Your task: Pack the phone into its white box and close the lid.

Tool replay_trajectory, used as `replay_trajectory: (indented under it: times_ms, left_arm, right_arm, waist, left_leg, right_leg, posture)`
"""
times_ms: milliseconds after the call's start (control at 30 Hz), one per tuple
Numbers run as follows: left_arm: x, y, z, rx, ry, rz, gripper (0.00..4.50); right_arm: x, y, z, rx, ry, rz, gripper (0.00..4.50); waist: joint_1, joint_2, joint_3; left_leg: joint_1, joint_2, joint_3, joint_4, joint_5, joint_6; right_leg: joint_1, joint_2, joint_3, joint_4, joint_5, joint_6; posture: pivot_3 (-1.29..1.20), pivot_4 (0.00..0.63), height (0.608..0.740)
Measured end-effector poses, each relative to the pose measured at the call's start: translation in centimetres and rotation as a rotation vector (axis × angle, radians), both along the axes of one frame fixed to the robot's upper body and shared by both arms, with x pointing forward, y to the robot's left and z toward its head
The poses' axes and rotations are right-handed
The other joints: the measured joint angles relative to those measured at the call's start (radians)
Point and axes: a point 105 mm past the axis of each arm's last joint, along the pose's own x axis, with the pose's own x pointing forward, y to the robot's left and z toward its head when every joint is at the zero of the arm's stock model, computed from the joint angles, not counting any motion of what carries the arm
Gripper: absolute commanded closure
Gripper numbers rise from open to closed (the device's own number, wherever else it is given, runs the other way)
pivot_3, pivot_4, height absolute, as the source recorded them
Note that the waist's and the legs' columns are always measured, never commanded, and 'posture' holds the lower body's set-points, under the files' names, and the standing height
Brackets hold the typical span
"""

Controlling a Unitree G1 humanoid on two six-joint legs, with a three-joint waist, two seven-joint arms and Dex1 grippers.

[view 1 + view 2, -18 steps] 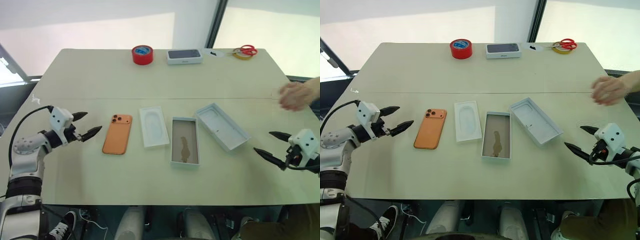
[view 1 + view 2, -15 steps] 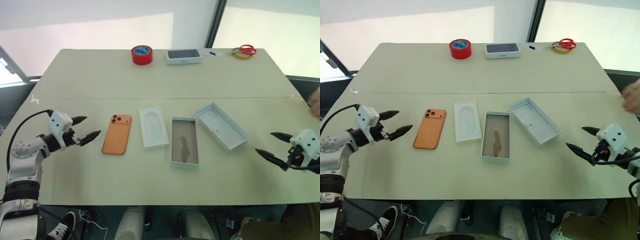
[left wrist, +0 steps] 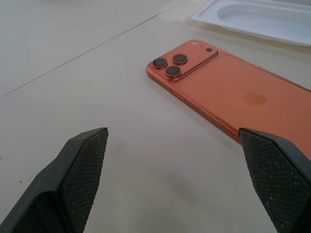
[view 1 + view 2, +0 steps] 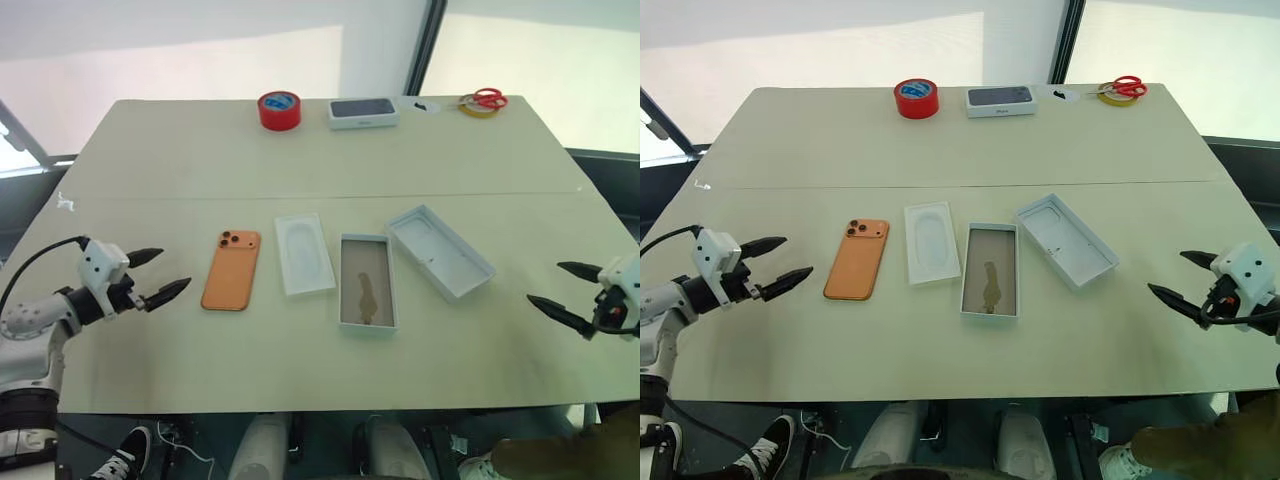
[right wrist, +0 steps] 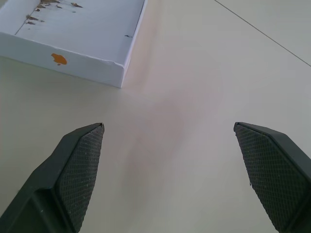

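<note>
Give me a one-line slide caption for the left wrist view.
Open left gripper facing the orange phone lying camera-side up.

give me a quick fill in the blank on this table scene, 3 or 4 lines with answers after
1. The phone lies on the table with its ____ lenses facing up.
2. The liner lies between the phone and the white box, whose inner floor is ____.
3. The lid lies with its hollow side facing ____.
4. The left gripper and the right gripper both stand ____ and hold nothing.

Missing words: camera; brown; up; open
</note>
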Motion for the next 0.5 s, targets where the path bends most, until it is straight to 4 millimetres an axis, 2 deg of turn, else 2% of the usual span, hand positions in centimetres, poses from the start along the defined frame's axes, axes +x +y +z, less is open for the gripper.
replay_trajectory:
  times_ms: [233, 433, 500]
  left_arm:
    - [0.1, -0.2, 0.4, 0.011, -0.006, -0.012, 0.00]
    - [1.0, -0.3, 0.7, 0.039, -0.019, 0.035, 0.00]
    - [1.3, -1.0, 1.0, 0.012, 0.006, 0.034, 0.00]
  right_arm:
    - [0.5, 0.4, 0.3, -0.001, -0.012, 0.013, 0.03]
    - [0.6, 0.6, 0.4, -0.008, -0.015, 0.019, 0.03]
    - [0.8, 1.2, 0.8, -0.016, -0.025, 0.040, 0.03]
  waist:
    - [0.000, 0.000, 0.000]
    - [0.000, 0.000, 0.000]
    - [0.000, 0.000, 0.000]
  left_leg:
    - [0.000, 0.000, 0.000, 0.000, 0.000, 0.000]
    - [0.000, 0.000, 0.000, 0.000, 0.000, 0.000]
    - [0.000, 0.000, 0.000, 0.000, 0.000, 0.000]
  right_leg:
    - [0.000, 0.000, 0.000, 0.000, 0.000, 0.000]
    - [0.000, 0.000, 0.000, 0.000, 0.000, 0.000]
    - [0.000, 0.000, 0.000, 0.000, 0.000, 0.000]
  posture:
    - [0.00, 0.150, 0.735]
    - [0.00, 0.150, 0.735]
    - [0.00, 0.150, 0.735]
